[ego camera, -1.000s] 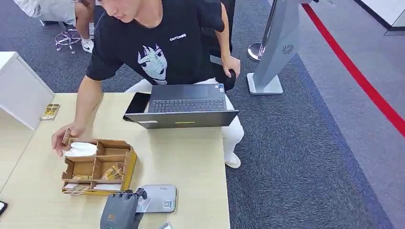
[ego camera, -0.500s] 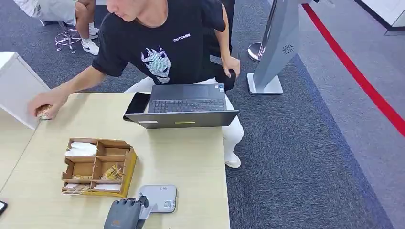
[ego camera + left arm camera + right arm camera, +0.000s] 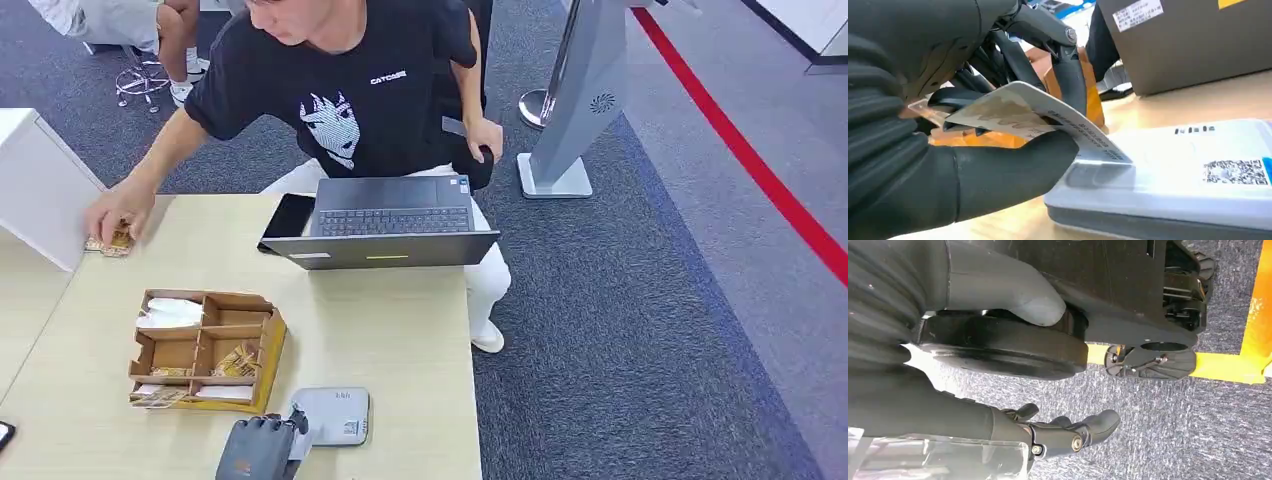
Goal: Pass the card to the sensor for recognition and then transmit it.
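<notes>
The left hand [image 3: 973, 125] is pinching a thin, light, slightly flexible printed white card [image 3: 1048, 117] by its near edge, likely slippery, over the flat grey sensor pad [image 3: 1188, 175]; the right hand [image 3: 1068, 432] is hanging empty, fingers loosely apart.

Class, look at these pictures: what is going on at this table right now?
The left robot hand holds a card with its edge over the grey sensor pad beside the wooden divided tray. Across the table, a person's hand rests on small cards at the far corner, next to an open laptop. The right robot hand hangs above carpet.

I see the pale wooden table [image 3: 400, 330] carrying the grey sensor [image 3: 335, 415] just beside my left hand [image 3: 262, 450], a cardboard organizer [image 3: 205, 350] near it, and a laptop [image 3: 385, 222] well beyond.
</notes>
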You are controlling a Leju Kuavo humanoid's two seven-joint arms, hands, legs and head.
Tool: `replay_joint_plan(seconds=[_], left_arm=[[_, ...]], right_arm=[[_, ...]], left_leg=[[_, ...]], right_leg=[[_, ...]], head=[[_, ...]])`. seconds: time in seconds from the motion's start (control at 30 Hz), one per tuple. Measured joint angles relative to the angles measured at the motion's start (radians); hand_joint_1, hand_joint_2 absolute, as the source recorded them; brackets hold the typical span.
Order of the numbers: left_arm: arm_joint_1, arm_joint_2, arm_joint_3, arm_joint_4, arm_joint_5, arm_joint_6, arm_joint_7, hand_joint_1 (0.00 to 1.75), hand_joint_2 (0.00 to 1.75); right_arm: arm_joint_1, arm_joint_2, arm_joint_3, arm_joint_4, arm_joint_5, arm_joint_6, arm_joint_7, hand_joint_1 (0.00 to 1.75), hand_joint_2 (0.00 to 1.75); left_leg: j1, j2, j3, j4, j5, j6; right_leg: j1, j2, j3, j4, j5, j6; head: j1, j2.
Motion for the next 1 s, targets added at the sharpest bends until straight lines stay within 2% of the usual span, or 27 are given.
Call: replay_joint_plan(seconds=[0.1,0.13,0.23,0.33,0.43,0.63,0.7,0.73,0.77,0.8,0.83,0.87,0.9,0.93,0.97,1.0], left_arm=[[-0.020,-0.040,0.044,-0.007,-0.062,-0.034,-0.101,1.75,1.75],[-0.027,-0.047,0.057,-0.010,-0.063,-0.021,-0.095,1.75,1.75],[-0.061,-0.040,0.059,-0.011,-0.064,0.054,-0.006,1.75,1.75],[-0.107,0.005,0.011,-0.011,-0.065,0.121,0.162,1.75,1.75],[-0.176,0.067,-0.092,-0.011,-0.065,0.148,0.336,1.75,1.75],[-0.247,0.139,-0.224,-0.020,-0.065,0.152,0.463,1.75,1.75],[-0.254,0.175,-0.237,-0.064,-0.065,0.121,0.485,1.75,1.75],[-0.250,0.195,-0.222,-0.112,-0.064,0.103,0.471,1.75,1.75],[-0.251,0.209,-0.193,-0.166,-0.058,0.069,0.404,1.75,1.75],[-0.244,0.203,-0.143,-0.208,-0.048,0.021,0.300,1.75,1.75],[-0.234,0.184,-0.055,-0.254,-0.035,-0.043,0.127,1.75,1.75],[-0.223,0.155,0.036,-0.284,-0.032,-0.076,-0.013,1.75,1.75],[-0.217,0.128,0.122,-0.308,-0.034,-0.089,-0.128,1.75,1.75],[-0.213,0.116,0.183,-0.325,-0.037,-0.094,-0.194,1.75,1.75],[-0.208,0.095,0.264,-0.348,-0.042,-0.098,-0.231,1.75,1.75],[-0.197,0.080,0.316,-0.365,-0.045,-0.098,-0.209,1.75,1.75]], right_arm=[[-0.001,0.000,0.006,0.000,-0.014,0.003,0.000,0.00,1.75],[-0.001,0.000,0.008,0.000,-0.016,0.003,0.000,0.00,1.75],[-0.001,0.000,0.017,0.000,-0.018,0.003,0.000,0.00,1.75],[-0.002,0.000,0.025,0.001,-0.027,0.007,0.000,0.00,1.75],[-0.004,0.000,0.032,0.004,-0.030,0.016,0.000,0.00,1.75],[-0.004,0.002,0.040,0.008,-0.035,0.019,0.000,0.00,1.75],[-0.004,0.002,0.041,0.008,-0.004,0.019,-0.002,0.00,1.75],[-0.003,0.002,0.041,0.008,0.014,0.021,-0.003,0.00,1.75],[-0.004,0.002,0.042,0.009,0.026,0.024,-0.005,0.00,1.75],[-0.003,0.001,0.042,0.011,0.029,0.028,-0.009,0.00,1.75],[-0.002,-0.002,0.042,0.013,0.029,0.037,-0.013,0.00,1.75],[-0.002,-0.003,0.042,0.014,0.030,0.043,-0.014,0.00,1.75],[-0.002,-0.003,0.042,0.014,0.030,0.045,-0.014,0.00,1.75],[-0.002,-0.003,0.042,0.014,0.030,0.046,-0.014,0.00,1.75],[-0.002,-0.003,0.042,0.015,0.030,0.046,-0.013,0.00,1.75],[-0.002,-0.003,0.042,0.015,0.030,0.046,-0.013,0.00,1.75]], left_leg=[[0.000,0.000,0.000,0.000,0.000,0.000],[0.000,0.000,0.000,0.000,0.000,0.000],[0.000,0.000,0.001,0.000,0.000,0.000],[0.000,0.000,0.001,0.000,0.000,0.000],[0.001,-0.001,0.001,0.000,0.001,0.000],[0.000,0.000,0.001,0.000,0.000,0.000],[0.001,0.001,0.000,0.000,0.000,0.000],[0.001,0.002,0.000,0.000,0.000,-0.001],[0.001,0.002,0.000,0.000,0.001,-0.001],[0.001,0.002,0.001,0.000,0.001,-0.001],[0.001,0.002,0.001,0.000,0.001,-0.001],[0.001,0.002,0.000,0.000,0.001,-0.001],[0.002,0.004,0.000,0.000,0.000,-0.001],[0.001,0.005,0.001,0.000,0.000,-0.001],[0.001,0.006,0.001,0.000,0.000,-0.001],[0.001,0.006,0.002,0.000,0.000,-0.001]], right_leg=[[0.000,0.000,0.001,0.000,0.000,0.000],[0.000,0.000,0.001,0.000,0.001,0.000],[0.000,0.000,0.001,0.000,0.001,0.000],[0.000,0.000,0.001,0.000,0.001,0.000],[0.000,0.000,0.003,0.000,0.001,0.000],[0.000,0.000,0.002,0.000,0.001,0.000],[0.001,0.001,0.001,0.000,0.001,0.000],[0.001,0.003,0.001,0.000,0.001,-0.001],[0.001,0.003,0.001,0.000,0.002,-0.001],[0.001,0.002,0.001,0.000,0.001,-0.001],[0.001,0.002,0.000,0.000,0.001,-0.001],[0.001,0.003,0.000,0.000,0.002,-0.001],[0.001,0.004,0.001,0.001,0.002,-0.001],[0.001,0.006,0.001,0.001,0.002,-0.001],[0.001,0.006,0.001,0.001,0.002,-0.001],[0.001,0.006,0.001,0.001,0.002,-0.001]], head=[[0.000,0.000],[0.000,0.000],[0.000,0.000],[0.000,0.000],[0.000,0.000],[0.000,0.000],[0.000,0.000],[0.000,0.000],[0.000,0.000],[-0.002,0.000],[-0.001,0.000],[-0.002,0.000],[0.001,0.000],[0.003,0.000],[0.001,0.000],[0.001,0.000]])
